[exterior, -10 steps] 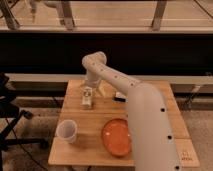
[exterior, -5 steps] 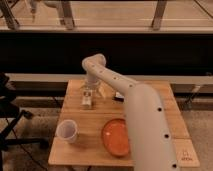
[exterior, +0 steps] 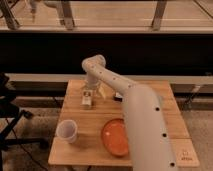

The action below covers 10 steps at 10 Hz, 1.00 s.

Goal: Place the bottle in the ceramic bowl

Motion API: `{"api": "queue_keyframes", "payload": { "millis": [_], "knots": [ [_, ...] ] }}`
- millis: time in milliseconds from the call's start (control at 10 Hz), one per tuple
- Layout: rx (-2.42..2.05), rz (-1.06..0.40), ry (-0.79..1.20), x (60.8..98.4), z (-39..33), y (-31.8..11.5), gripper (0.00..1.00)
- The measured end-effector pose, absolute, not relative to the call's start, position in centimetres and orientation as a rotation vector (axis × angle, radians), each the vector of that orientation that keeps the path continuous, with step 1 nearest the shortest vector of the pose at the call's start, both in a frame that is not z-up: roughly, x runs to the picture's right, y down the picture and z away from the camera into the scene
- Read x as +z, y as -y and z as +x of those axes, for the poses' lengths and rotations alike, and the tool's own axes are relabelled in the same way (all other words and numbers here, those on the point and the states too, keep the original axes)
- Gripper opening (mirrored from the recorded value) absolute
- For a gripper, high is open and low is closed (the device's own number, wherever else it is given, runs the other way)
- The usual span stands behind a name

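- Your gripper (exterior: 88, 96) points down over the far left part of the wooden table (exterior: 85, 146). It blends into the pale thing under it, but it is spread open and not gripping anything.
- Directly below the gripper, touching or nearly touching it, is the bottle (exterior: 87, 101). It shows only as a small whitish upright shape with a darker patch. Its cap, neck and label cannot be made out.
- The pale yellowish shape just right of the bottle is the gripper's own open finger.
- Further right a small dark object (exterior: 119, 95) is partly hidden behind the arm (exterior: 145, 125).
- Nearer the camera and to the gripper's right, well apart from it, sits the ceramic bowl (exterior: 112, 137). It is orange-red, round, shallow and glossy inside, and the arm covers its right edge.
- Nearer the camera and slightly left of the gripper stands a translucent white cup (exterior: 67, 131), upright and apart from the bowl.
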<state>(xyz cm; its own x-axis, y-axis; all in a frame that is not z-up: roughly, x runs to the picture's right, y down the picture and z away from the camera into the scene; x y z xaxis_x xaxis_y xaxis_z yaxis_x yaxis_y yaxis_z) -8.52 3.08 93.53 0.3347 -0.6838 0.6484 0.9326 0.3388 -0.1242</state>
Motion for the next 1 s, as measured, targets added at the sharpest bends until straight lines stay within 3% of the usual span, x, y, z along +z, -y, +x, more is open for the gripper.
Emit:
{"api": "queue_keyframes", "payload": {
  "millis": [1000],
  "knots": [
    [-1.124, -0.546, 0.543, 95.1, -8.3, -3.6, 1.0]
  ]
}}
